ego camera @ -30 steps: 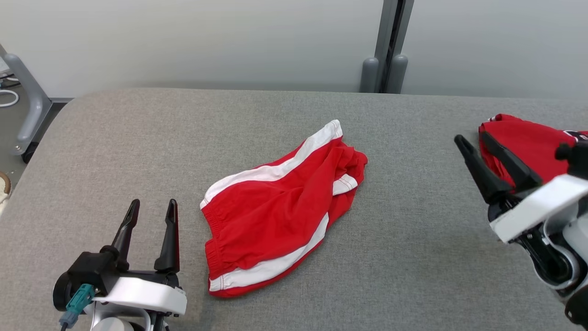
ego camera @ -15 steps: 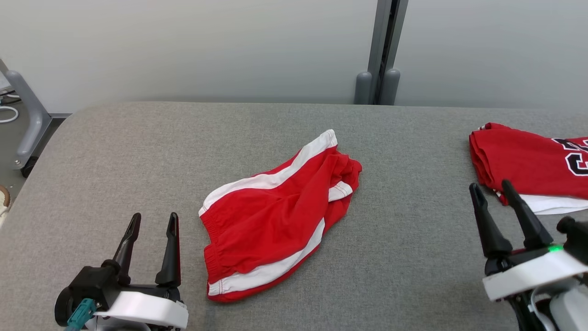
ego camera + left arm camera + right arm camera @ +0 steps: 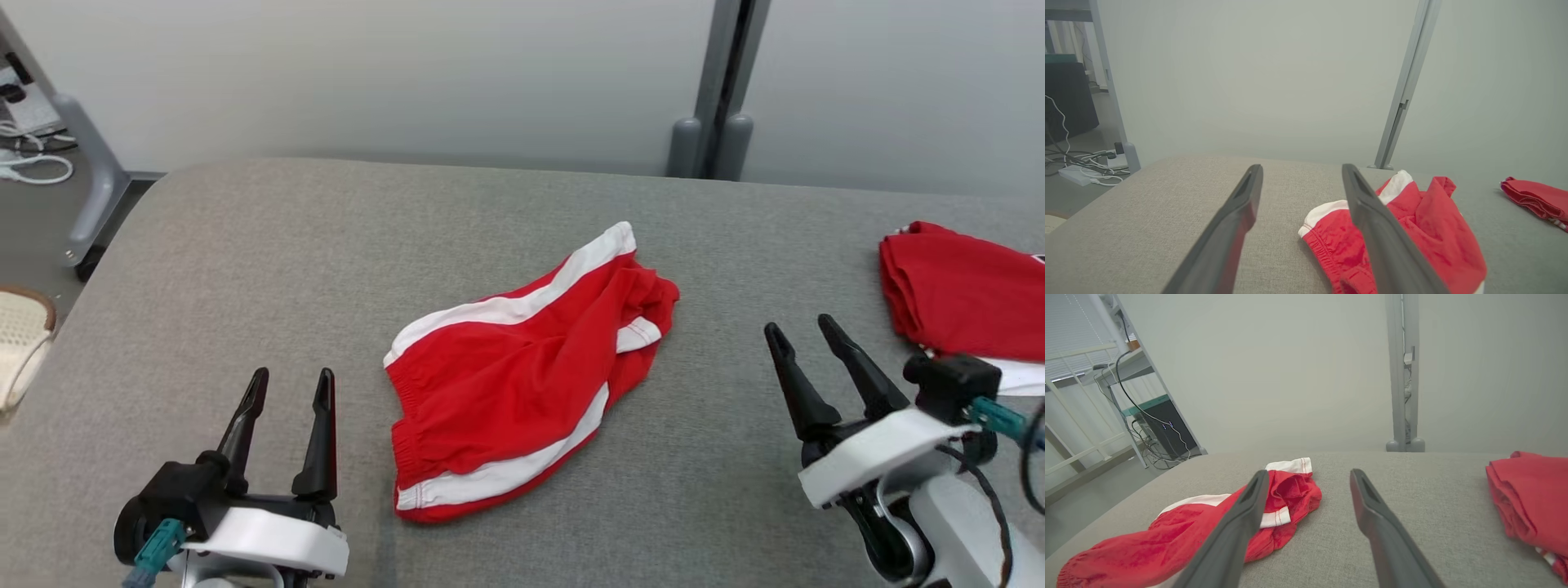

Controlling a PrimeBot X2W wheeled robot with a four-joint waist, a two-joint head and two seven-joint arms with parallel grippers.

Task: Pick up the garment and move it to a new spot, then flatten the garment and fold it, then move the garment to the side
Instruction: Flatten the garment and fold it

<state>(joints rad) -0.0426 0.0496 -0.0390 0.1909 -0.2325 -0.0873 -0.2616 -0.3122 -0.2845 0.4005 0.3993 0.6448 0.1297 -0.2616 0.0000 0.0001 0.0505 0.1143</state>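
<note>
While the left gripper [image 3: 293,377] and right gripper [image 3: 798,327] hovered with fingers spread wide, holding nothing, the crumpled red shorts [image 3: 522,384] lay between them on the grey table [image 3: 245,245], well apart from a folded red garment [image 3: 955,294].

Grey padded table [image 3: 245,245] — crumpled red shorts [image 3: 506,384] lie near its middle; a folded red jersey [image 3: 955,294] lies toward the right edge, well apart.

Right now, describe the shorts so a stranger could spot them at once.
Start at the grey table and look to its middle. The red shorts lie there crumpled, with broad white stripes and a gathered waistband, unlike the folded red garment at the right edge.
</note>
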